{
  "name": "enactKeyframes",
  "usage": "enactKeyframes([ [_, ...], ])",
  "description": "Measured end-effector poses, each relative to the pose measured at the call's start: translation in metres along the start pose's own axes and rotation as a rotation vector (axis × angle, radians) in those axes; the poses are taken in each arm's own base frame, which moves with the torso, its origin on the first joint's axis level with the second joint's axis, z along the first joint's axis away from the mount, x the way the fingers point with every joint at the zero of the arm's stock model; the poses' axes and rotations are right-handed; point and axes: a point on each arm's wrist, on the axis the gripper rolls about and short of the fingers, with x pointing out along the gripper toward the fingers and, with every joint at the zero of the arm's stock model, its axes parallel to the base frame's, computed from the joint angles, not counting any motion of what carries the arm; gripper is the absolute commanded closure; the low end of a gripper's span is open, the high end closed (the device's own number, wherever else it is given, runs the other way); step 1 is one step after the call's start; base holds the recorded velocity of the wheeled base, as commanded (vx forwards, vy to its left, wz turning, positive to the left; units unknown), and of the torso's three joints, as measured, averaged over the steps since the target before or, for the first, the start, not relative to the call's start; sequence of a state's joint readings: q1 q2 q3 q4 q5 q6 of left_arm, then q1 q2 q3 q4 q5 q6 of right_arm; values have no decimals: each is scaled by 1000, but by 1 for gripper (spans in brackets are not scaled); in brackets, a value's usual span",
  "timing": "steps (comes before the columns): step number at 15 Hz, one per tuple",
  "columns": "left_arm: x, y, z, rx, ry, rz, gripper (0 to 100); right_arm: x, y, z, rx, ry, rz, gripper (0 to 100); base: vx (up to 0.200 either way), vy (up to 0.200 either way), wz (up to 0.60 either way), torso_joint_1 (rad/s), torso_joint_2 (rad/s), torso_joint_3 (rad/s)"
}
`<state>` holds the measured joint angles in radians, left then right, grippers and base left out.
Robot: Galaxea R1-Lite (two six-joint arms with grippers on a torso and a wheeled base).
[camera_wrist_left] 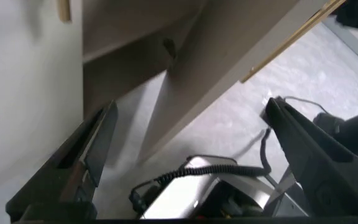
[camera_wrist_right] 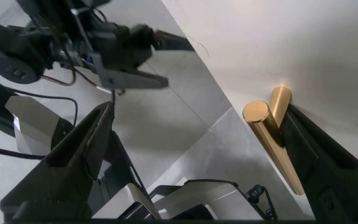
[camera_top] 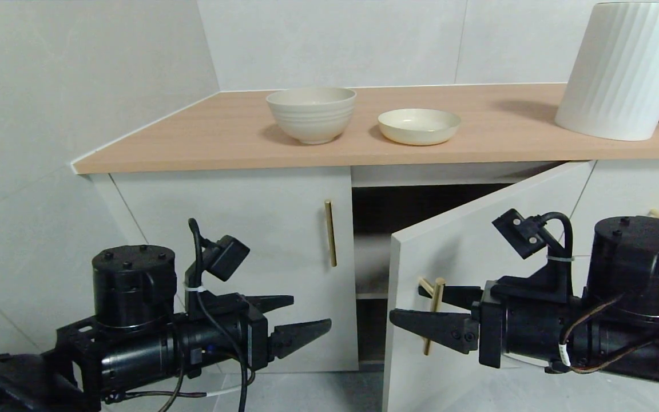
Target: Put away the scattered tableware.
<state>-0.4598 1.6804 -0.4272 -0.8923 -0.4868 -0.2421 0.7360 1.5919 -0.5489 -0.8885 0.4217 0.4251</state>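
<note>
Item: two pieces of cream tableware on the wooden counter (camera_top: 221,137), above a cabinet whose right door (camera_top: 478,240) stood part open.
Detail: a deep ribbed bowl (camera_top: 311,114) and a shallow dish (camera_top: 419,126) sat upright and side by side without touching. Both were round, with no long axis, and lay well above and beyond both arms. The left gripper (camera_top: 309,312) was spread and empty, low under the bowl's side. The right gripper (camera_top: 409,304) was spread astride the door's upright brass handle (camera_top: 434,315), not closed on it, below the dish.

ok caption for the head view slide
Right gripper open at the ajar door handle, left gripper open beside it; bowl and dish on the counter.
</note>
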Motion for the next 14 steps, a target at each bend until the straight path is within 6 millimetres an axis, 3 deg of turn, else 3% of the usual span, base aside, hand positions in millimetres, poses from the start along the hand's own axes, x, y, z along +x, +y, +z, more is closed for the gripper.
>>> enactKeyframes([
  [1, 2, 0, -2, -4, 9, -1, 100, 0, 0, 0, 0, 0, 0, 0, 0, 0, 0, 0, 0, 0],
  [6, 7, -3, 0, 11, -3, -22, 100, 1, -1, -1, 1, 3, -2, 0, 0, 0, 0, 0, 0, 0],
  [9, 16, -3, 13, 39, -93, -51, 100, 1, -1, -1, 2, 5, -3, 0, 0, 0, 0, 0, 0, 0],
  [14, 58, 2, 24, 85, -157, -106, 100, 0, -1, -2, 2, 5, -3, 0, 0, 0, 0, 0, 0, 0],
])
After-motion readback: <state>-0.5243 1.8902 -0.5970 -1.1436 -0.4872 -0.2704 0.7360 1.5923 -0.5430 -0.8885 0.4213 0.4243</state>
